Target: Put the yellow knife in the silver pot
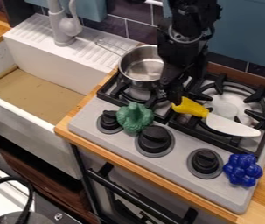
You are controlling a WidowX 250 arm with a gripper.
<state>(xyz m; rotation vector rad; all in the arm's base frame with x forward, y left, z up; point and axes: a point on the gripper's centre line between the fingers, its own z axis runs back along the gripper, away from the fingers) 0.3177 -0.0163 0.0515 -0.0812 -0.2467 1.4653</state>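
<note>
Gripper hung at the yellow-handled knife, whether clenched I couldn't tell; pickup seemed underway, next needing a secure lift to the silver pot.

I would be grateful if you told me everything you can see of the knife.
The knife has a chunky yellow handle and a broad, off-white blade, both looking like plastic. It sits over the stove's black grate, outside the pot, blade pointing to the view's right. The handle's end is right by the pincer; I cannot tell whether they touch.
</note>
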